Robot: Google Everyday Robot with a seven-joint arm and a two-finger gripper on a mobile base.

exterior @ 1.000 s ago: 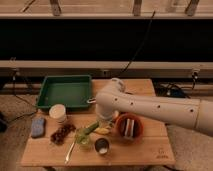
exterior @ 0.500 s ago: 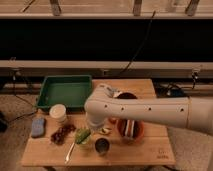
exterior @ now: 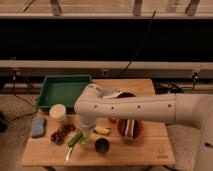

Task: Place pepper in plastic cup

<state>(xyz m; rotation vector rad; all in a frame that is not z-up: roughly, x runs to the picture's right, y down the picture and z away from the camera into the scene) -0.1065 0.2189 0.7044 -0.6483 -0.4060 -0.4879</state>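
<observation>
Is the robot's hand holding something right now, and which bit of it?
It cannot be told. The gripper is hidden under the white arm, low over the small yellow-green plastic cup, beside the slim dark-green pepper.

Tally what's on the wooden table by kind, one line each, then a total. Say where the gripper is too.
Trays: 1, green tray
Cups and containers: 3, white container, dark cup, plastic cup
Bowls: 1, brown bowl
Food: 3, pepper, yellow vegetable, dark red cluster
Sponges: 1, blue sponge
Utensils: 1, silver utensil
Other: 2, red item, dark round vessel
Total: 12
The gripper hangs over the plastic cup.
</observation>
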